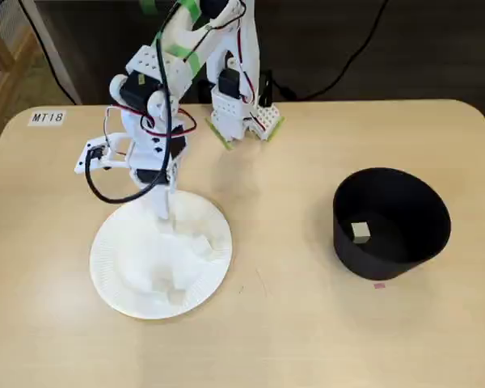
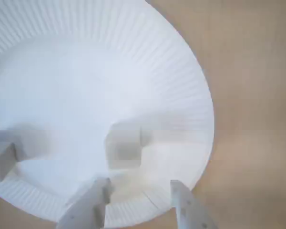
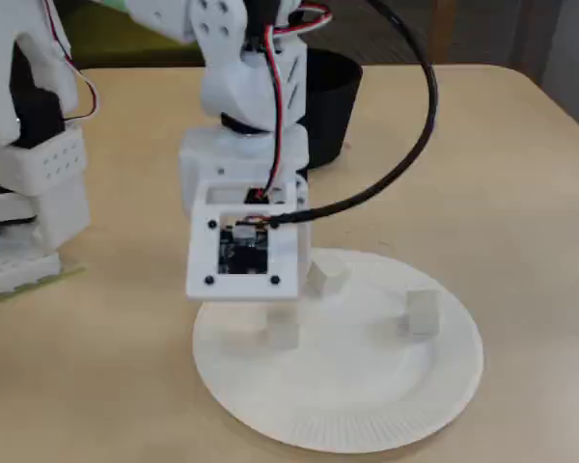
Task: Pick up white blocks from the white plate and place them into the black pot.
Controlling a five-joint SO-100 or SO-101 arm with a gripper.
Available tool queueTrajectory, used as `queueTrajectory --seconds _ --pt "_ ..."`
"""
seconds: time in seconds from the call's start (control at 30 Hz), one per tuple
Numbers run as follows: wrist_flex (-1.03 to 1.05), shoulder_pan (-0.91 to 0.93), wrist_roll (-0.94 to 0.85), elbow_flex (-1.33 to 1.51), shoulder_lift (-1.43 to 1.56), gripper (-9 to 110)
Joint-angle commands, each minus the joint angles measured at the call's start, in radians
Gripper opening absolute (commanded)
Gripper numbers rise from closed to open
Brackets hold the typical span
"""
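Two white blocks (image 2: 124, 151) show, one just ahead of open, empty jaws; white plate (image 2: 181, 86) edges cropped.

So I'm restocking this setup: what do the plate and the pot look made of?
The white plate looks like matte paper, going by its finely ribbed rim. The black pot is dull with no glare, perhaps plastic or felt; the pictures leave that open.

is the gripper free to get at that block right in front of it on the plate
Probably yes. In the wrist view the gripper hangs with jaws open just short of the white block on the white plate, and nothing lies between them; the other blocks sit apart.
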Motion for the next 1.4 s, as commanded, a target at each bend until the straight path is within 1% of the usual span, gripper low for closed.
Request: queueTrajectory --seconds 0.0,0.3,0.5,0.7,0.83,0.93,1.0,1.07,1.23,1.3,1.37 --pt "-0.031 -0.006 -0.029 -0.046 -0.008 16" --pt "-0.046 -0.009 -0.034 -0.046 -0.058 30" --pt "-0.057 -0.002 -0.015 -0.046 -0.091 31" --pt "-0.086 -0.002 0.008 -0.046 -0.127 30" --pt "-0.120 -0.002 0.018 -0.046 -0.149 27" --pt "-0.153 -0.006 0.037 -0.041 -0.166 20" --pt "-0.172 -0.008 0.058 -0.041 -0.176 11" --pt "-0.183 -0.008 0.091 -0.046 -0.196 -2" --pt "-0.178 -0.012 0.094 -0.048 -0.183 -2" --pt "-0.202 -0.023 0.120 -0.048 -0.106 -2" --pt "-0.276 -0.049 0.175 -0.040 0.023 -2"
